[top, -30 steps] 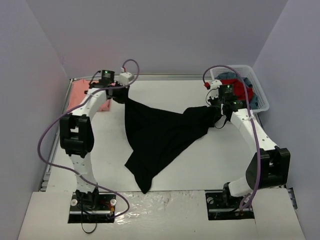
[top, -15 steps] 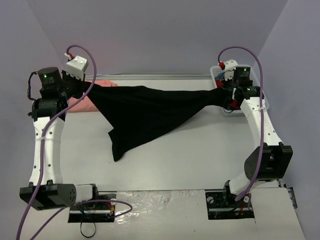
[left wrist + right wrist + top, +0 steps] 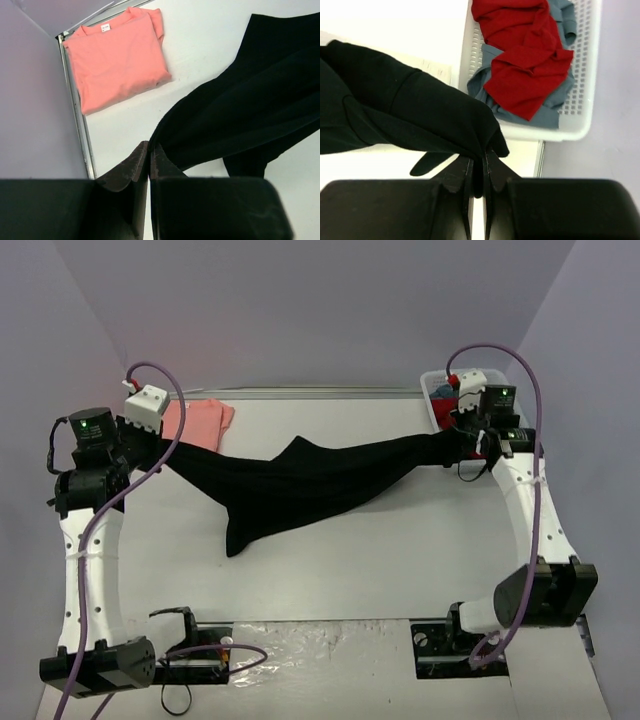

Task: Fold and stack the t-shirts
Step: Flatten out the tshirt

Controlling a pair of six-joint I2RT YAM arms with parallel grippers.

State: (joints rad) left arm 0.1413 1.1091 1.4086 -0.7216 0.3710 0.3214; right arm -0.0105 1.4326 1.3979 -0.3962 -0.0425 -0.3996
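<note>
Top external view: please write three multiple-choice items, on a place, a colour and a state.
1. Where does the pink t-shirt lie? A) near edge B) far left corner of the table C) far right
2. What colours are the clothes in the white basket? A) red and grey-blue B) green and yellow C) black
3. How is the black t-shirt held? A) lying untouched B) heaped C) pinched by the left gripper and the right gripper

B: the left wrist view shows it there. A: the right wrist view shows them. C: both wrist views show them shut on it.
</note>
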